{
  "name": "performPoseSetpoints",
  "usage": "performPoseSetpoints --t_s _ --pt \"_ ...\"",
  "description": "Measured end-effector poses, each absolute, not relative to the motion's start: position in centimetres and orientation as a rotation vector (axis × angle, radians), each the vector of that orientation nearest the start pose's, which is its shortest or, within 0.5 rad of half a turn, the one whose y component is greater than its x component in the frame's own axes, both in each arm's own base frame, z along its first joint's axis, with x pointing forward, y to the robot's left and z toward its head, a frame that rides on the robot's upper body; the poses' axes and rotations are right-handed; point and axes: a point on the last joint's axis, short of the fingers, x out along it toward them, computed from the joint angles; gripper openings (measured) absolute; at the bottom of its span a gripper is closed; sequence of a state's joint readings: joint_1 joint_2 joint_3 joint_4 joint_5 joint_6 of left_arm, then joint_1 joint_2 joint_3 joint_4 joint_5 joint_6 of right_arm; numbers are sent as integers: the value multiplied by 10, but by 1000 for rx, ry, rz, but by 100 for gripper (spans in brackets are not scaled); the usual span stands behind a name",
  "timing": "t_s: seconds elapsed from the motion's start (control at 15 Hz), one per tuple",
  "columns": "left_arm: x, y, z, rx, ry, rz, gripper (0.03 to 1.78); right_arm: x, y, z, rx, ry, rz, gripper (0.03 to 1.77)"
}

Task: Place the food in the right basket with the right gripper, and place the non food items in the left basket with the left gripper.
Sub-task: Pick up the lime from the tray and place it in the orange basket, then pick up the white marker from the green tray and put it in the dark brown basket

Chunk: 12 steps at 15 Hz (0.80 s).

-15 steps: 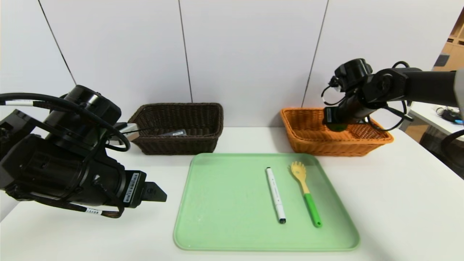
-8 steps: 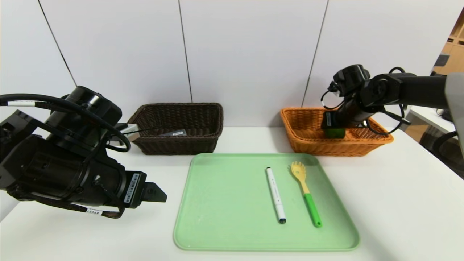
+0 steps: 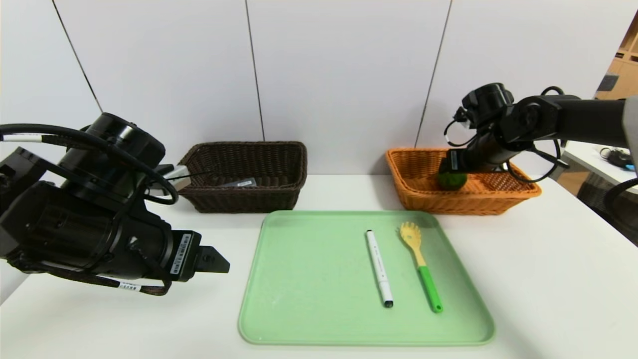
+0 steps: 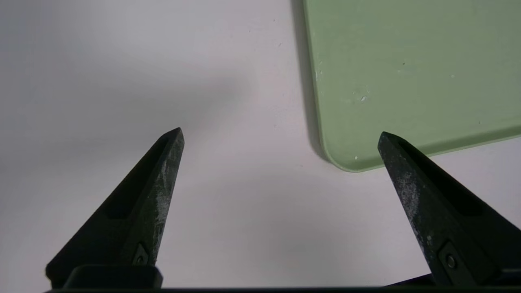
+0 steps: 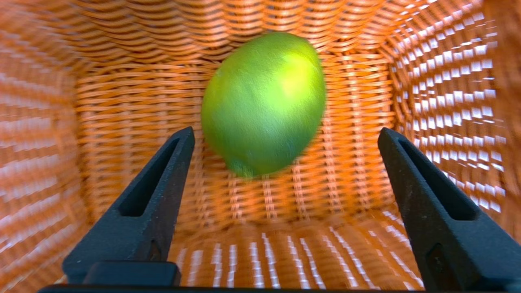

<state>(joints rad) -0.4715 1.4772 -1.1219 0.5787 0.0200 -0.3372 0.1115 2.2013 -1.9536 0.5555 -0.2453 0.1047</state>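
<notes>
Right hand point(image 5: 285, 134) now spread wide over the orange basket point(image 3: 423, 192). Lime point(image 5: 263, 103) let go, down inside the basket, not pinched any more. Food job looks done. Left hand point(image 4: 281, 136) spread too, above the table point(image 4: 122, 81). Marker point(image 3: 379, 268) and spoon point(image 3: 419, 264) waiting on the green tray point(image 3: 309, 279).

Woven wicker forms the orange-tan basket point(image 5: 122, 101) around a smooth-skinned lime point(image 5: 264, 103); the green tray point(image 4: 407, 61) looks matt plastic.
</notes>
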Motion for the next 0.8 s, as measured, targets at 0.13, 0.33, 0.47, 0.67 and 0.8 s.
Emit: performPoseSetpoints --t_s 0.13,0.33,0.47,0.67,0.8 --pt "197 -106 236 -81 923 -290 169 422 42 217 -36 761 -161 159" --pt "193 -120 249 -61 871 -327 169 395 42 251 -16 734 -156 163" --pt "193 -129 252 -72 863 -329 169 372 43 270 12 749 -149 165" --pt "195 -146 252 -77 864 -336 169 337 44 289 71 808 -103 167" --pt "199 -162 250 -75 869 -318 169 316 47 291 64 848 -83 168"
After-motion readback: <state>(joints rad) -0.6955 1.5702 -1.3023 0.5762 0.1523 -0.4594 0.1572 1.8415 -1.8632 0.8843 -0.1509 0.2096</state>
